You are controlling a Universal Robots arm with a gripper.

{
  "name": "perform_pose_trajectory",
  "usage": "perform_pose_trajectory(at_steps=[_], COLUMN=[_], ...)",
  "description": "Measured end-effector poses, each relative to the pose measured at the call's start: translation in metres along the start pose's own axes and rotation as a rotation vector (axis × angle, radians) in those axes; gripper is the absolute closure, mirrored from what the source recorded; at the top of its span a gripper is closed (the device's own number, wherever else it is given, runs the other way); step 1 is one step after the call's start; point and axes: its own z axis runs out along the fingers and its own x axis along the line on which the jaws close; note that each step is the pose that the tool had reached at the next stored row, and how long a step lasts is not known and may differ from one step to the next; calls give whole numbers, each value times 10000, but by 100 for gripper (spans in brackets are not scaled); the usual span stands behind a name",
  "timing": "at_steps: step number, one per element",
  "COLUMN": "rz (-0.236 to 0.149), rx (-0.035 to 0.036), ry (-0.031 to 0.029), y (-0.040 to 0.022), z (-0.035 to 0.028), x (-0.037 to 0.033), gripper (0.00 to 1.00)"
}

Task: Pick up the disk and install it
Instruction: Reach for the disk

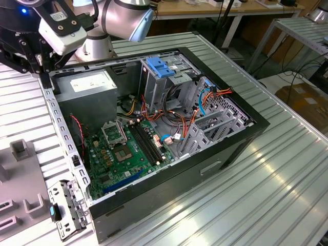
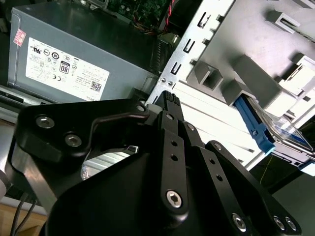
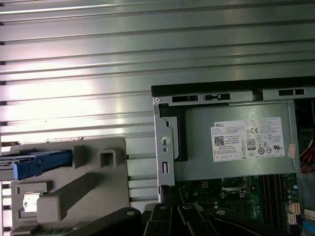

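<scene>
The arm (image 1: 120,18) leans over a corner of the open computer case (image 1: 230,154), with the gripper (image 2: 170,98) pointing down and its fingers pressed together on nothing. Near the fingertips, a power-supply box (image 2: 74,59) sits inside the case. The disk (image 2: 288,132) lies in a grey holder (image 2: 256,73) outside the case wall, apart from the fingertips.

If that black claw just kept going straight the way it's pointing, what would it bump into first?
The gripper would most likely meet the perforated metal rim of the computer case, right beside the grey power-supply box, though depth is hard to judge.
</scene>
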Motion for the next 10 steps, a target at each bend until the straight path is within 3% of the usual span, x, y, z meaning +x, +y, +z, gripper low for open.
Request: perform_pose_trajectory(at_steps=[10], rz=[1], rx=[3], ry=[36], y=[-7], z=[7], x=[83], gripper=[89])
